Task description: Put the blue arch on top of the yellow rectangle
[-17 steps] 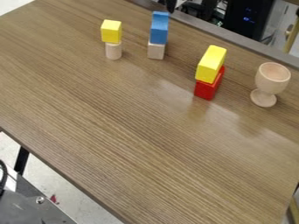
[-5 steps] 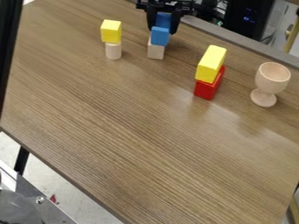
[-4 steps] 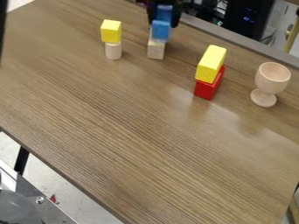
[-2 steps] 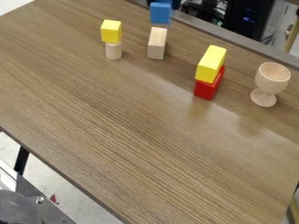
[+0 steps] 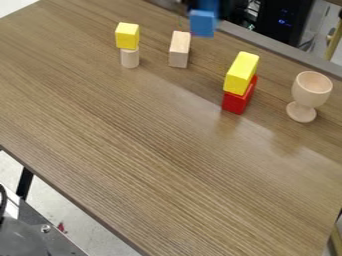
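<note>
Blue arch (image 5: 202, 23) hangs clamped in my pincer (image 5: 206, 7), beyond the long yellow block (image 5: 241, 73); an off-centre release could topple it or unseat that block.

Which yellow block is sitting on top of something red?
The longer yellow block, nearer the goblet; the other, a yellow cube, tops a pale cylinder.
</note>
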Tool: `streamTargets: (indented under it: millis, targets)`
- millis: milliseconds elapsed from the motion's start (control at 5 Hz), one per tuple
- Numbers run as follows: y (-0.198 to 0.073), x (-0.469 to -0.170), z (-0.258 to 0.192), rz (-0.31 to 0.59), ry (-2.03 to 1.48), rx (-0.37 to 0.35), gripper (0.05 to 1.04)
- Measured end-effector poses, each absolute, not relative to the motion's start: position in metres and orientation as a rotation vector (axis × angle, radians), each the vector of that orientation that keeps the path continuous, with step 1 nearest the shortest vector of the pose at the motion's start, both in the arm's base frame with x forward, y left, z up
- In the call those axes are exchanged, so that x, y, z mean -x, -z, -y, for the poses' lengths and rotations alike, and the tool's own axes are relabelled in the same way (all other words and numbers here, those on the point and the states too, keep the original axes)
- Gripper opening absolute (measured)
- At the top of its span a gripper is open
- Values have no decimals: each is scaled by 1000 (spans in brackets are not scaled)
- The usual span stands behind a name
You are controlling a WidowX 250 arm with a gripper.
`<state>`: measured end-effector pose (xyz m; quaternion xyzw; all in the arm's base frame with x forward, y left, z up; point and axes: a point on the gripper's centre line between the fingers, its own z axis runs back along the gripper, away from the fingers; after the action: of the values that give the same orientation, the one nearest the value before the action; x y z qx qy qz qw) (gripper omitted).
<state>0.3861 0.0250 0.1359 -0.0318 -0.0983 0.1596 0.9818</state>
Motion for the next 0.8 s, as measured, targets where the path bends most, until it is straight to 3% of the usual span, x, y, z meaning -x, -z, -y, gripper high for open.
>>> streamTargets:
  millis: [400,800]
  targets:
    - [-127,-387,2,170,-241,63,567]
    - [-100,-389,14,94,-190,43,566]
